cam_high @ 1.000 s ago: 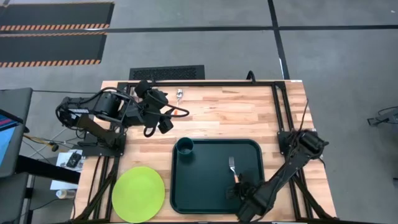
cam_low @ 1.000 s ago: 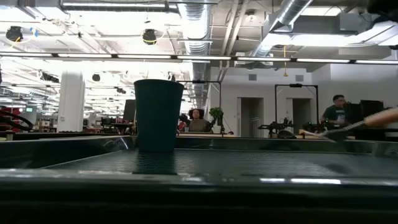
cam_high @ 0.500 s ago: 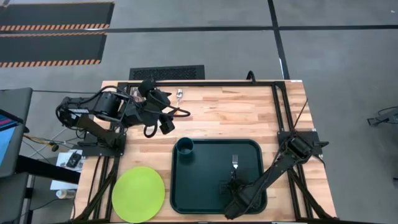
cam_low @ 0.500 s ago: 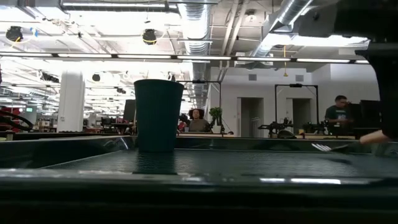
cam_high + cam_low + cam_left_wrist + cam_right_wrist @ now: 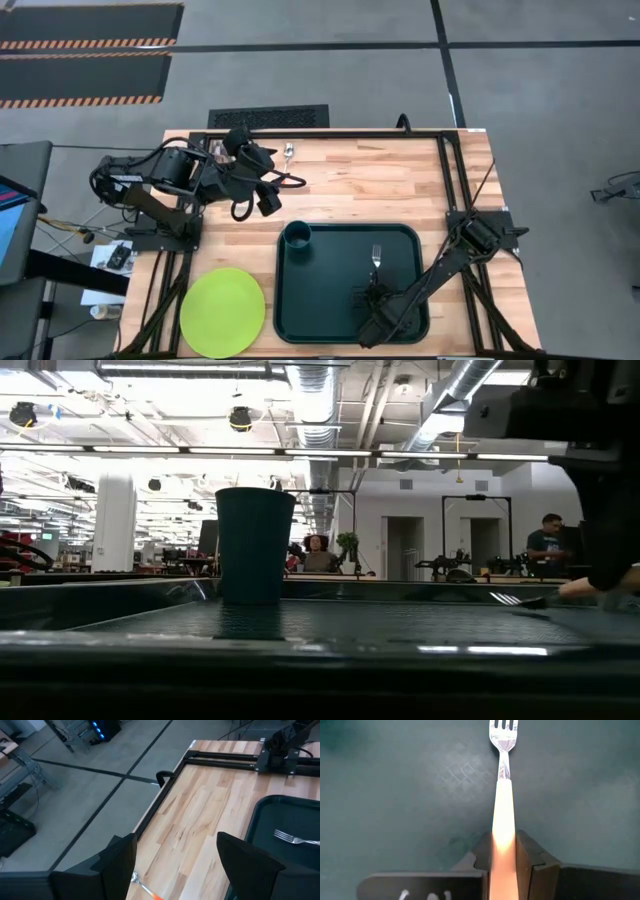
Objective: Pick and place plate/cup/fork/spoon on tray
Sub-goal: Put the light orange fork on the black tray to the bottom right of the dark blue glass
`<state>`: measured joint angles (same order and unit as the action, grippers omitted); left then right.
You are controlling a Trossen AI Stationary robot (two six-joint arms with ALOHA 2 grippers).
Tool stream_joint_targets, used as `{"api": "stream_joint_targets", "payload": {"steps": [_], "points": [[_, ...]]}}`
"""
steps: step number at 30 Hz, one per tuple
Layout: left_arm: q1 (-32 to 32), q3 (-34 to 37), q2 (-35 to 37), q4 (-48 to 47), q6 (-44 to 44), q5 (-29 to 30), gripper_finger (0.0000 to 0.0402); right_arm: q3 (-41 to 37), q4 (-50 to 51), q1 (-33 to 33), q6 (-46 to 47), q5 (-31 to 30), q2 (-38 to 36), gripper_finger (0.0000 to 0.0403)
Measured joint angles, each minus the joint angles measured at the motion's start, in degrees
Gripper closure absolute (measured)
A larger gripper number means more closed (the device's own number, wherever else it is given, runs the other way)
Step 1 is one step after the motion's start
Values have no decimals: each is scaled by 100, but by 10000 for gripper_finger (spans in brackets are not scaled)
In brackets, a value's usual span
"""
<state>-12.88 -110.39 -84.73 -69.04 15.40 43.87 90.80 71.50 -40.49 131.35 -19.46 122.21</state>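
The right gripper [image 5: 503,865] has its fingers clenched on the orange handle of the silver-tined fork [image 5: 503,780], held low over the large dark green rectangular tray [image 5: 310,300]. Releasing should wait until the fork lies flat. Half a second earlier it sat slightly higher. The left gripper [image 5: 262,190], fingers released, waits near the orange-handled spoon [image 5: 288,151] on the wooden tabletop [image 5: 380,180]

Place: an industrial lab hall is showing
Signs: ceiling ducts [image 5: 318,400] running overhead; distant workstations [image 5: 455,568] standing
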Motion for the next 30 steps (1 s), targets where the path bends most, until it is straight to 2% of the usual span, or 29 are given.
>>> {"api": "stream_joint_targets", "payload": {"steps": [16,20,25,30], "points": [[0,0,-2,-50,28,-2,139,-4,-333,-17,-90,47,184,341],[2,-2,-2,-61,28,-1,139,-2,-295,-20,-87,270,177,327],[0,-2,-2,-72,28,0,139,-2,-315,-20,-90,271,177,303],[0,-2,-2,-94,26,0,139,-2,-326,-20,-116,282,177,262]]}}
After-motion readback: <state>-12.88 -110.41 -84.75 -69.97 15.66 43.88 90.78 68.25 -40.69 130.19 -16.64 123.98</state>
